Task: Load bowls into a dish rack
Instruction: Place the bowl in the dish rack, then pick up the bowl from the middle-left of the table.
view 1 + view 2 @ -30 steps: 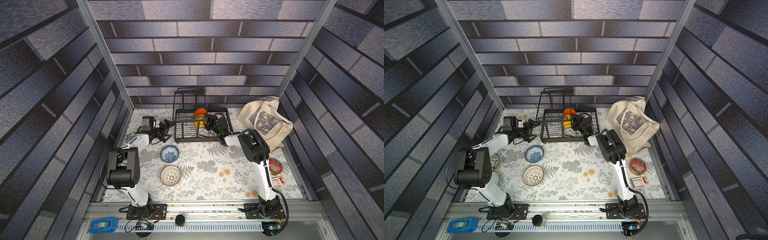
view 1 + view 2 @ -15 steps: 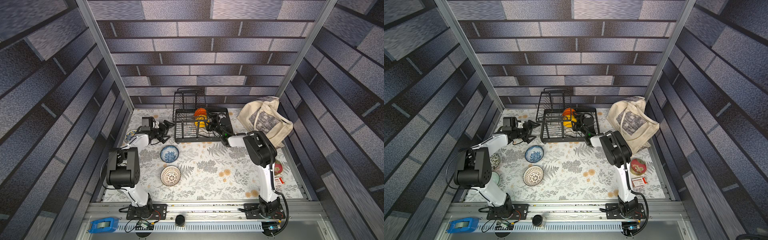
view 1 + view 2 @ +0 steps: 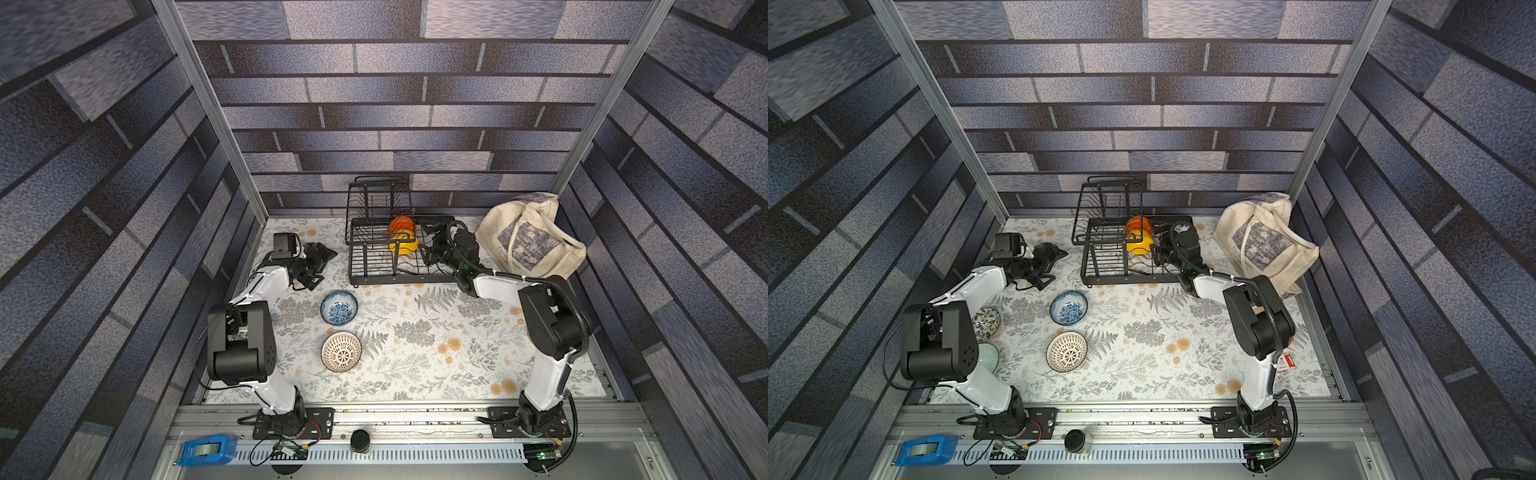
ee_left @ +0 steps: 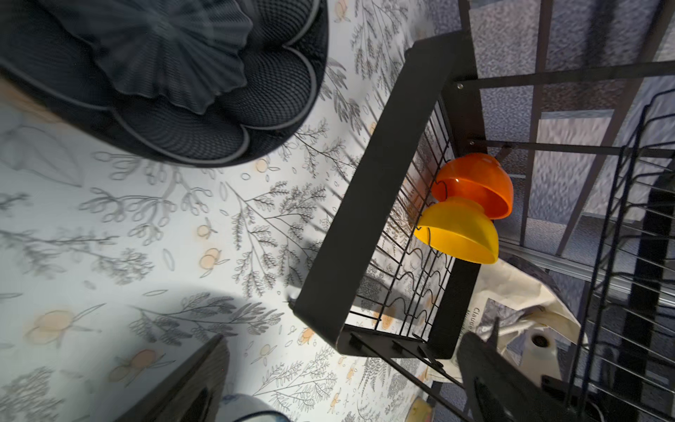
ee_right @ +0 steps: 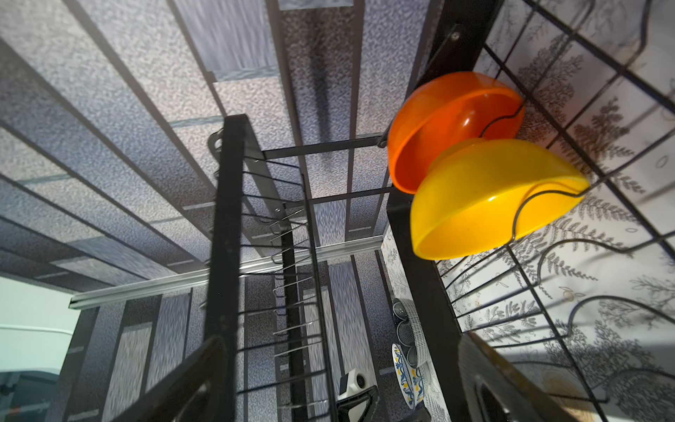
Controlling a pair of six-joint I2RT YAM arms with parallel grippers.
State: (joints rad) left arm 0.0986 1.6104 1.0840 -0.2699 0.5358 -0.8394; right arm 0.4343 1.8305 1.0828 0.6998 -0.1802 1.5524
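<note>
Okay, I see the yellow bowl and orange bowl on edge in the dish rack, mouths toward the front. The rack's long axis runs crosswise on the worktop. The right gripper and left gripper are spread, empty.

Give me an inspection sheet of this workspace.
Surface: floral mat, no spills seen.
Job's things: rack at the back; orange bowl and yellow bowl on edge in its dividers; floral bowl and lattice bowl upright on the mat; leafy bowl and pale bowl partly hidden by the left arm.
Clutter: tote bag beside the rack; dark mesh item near the left gripper; tape holder on the front rail.
Grippers: left gripper open, empty, over the mat; right gripper open, empty, at the rack by the yellow bowl.
Cables: black cable along the right arm; loose wires at the left base.
Surroundings: brick-pattern walls on three sides.
</note>
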